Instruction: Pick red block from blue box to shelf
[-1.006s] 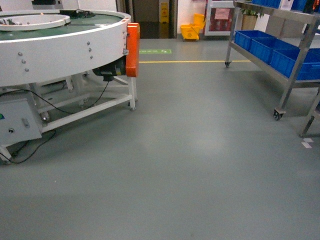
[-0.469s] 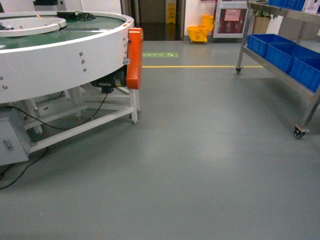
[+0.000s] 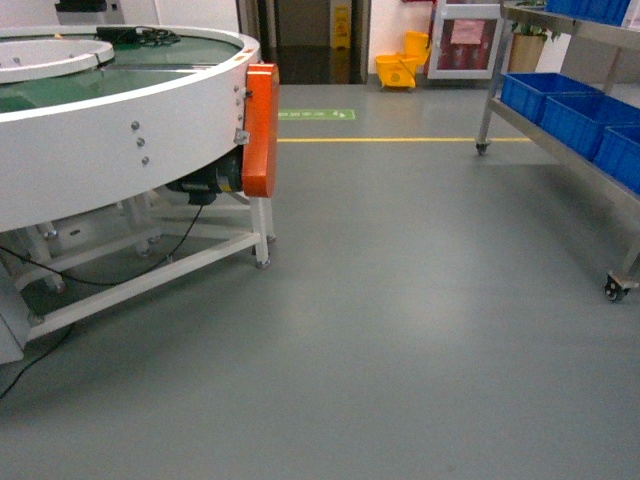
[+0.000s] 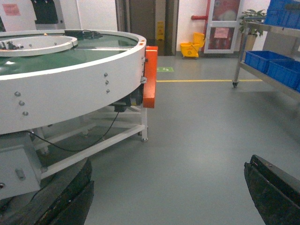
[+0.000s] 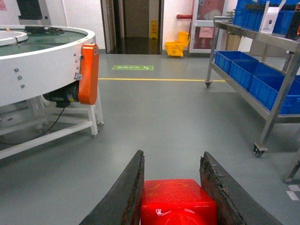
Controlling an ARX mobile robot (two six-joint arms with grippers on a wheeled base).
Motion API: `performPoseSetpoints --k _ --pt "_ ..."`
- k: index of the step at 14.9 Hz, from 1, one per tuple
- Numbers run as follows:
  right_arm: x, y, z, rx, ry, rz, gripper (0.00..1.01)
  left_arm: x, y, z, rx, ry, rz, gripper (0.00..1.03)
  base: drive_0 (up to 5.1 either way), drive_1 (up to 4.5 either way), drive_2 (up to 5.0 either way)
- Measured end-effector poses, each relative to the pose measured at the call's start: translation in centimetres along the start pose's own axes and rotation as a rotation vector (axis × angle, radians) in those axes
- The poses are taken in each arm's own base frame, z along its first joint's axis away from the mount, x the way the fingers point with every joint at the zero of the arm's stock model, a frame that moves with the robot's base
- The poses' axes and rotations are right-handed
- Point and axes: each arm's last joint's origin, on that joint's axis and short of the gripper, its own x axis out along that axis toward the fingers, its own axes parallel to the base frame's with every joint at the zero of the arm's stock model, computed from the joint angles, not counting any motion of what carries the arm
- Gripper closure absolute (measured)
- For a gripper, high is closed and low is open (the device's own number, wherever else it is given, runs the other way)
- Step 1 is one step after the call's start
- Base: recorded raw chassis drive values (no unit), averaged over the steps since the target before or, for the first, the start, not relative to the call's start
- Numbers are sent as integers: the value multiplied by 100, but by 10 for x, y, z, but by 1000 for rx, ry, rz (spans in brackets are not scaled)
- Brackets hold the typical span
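Head view slanting down across the floor [image 3: 400,320], wrist views lower and facing forward, all three sharing the round conveyor [image 3: 120,130] on the left, shelf [image 5: 262,61] on the right, yellow bucket [image 4: 193,48] far off

A big round conveyor table [image 3: 120,120] fills the left side of the room, white-walled with a green belt on top and a white inner ring. An orange guard [image 3: 260,130] is bolted to its near edge, and a dark motor [image 3: 205,180] sits tucked underneath beside it. Black cables [image 3: 60,275] droop among the white frame legs. The floor [image 3: 400,330] is plain grey, crossed by a yellow line [image 3: 400,139] farther back, with a green floor marking [image 3: 315,115] just beyond it. By the far wall stands a yellow mop bucket [image 3: 398,68], next to a white-framed door [image 3: 465,40]. Dark blue crates [image 3: 560,100] sit in a row on the right.
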Motion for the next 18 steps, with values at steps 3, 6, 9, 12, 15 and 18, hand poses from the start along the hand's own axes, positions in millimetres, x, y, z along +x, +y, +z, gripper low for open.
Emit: performPoseSetpoints --k 3,6,9,12,15,18 --pt "0 0 0 0 -2 0 72 0 0 0 0 0 1 5 11 437 -415" --pt "0 0 0 0 -3 0 72 0 0 0 0 2 1 5 11 437 -415" --pt "0 0 0 0 -2 0 72 0 0 0 0 0 0 5 11 437 -415" --pt "0 0 0 0 0 0 72 0 0 0 0 0 0 5 8 437 -421" --pt "0 0 0 0 0 0 72 0 0 0 0 1 0 5 -2 429 -432" --pt "0 0 0 0 -1 0 72 0 0 0 0 -1 0 5 -6 425 -436"
